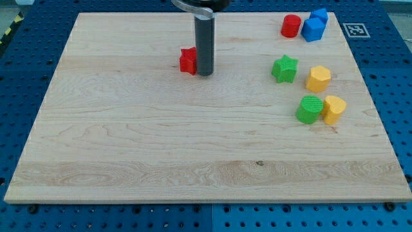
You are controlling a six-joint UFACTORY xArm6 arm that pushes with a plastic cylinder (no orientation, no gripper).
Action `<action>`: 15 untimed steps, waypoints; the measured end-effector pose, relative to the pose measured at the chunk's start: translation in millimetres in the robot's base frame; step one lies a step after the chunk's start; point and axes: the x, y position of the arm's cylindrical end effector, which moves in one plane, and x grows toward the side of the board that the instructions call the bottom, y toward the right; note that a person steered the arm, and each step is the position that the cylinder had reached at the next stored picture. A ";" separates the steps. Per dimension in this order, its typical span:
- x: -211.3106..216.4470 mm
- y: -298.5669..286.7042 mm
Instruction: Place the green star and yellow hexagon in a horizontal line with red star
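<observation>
My tip (205, 73) is a plain dark rod with no claw to open or close. It touches the red star (187, 60) on its right side. The green star (284, 68) and the yellow hexagon (318, 78) lie close together to the view's right on the pale wooden board (161, 148). Eight smooth blocks: two red, two green, two yellow, and blue ones (314, 26) at the top right.

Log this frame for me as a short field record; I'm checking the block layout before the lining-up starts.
board: wooden table top
my tip: against the right side of the red star
red star: upper middle of the view
green star: right part, apart from the red star
yellow hexagon: just right of the green star
green cylinder: lower right, touching the yellow heart
yellow heart
red cylinder: top right
blue blocks: top right, shapes unclear
line formed: not yet
</observation>
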 end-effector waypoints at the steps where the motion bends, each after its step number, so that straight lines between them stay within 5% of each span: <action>1: 24.8 38.3; 8: 63.5 246.3; 11: 13.7 161.9; 15: -32.4 123.8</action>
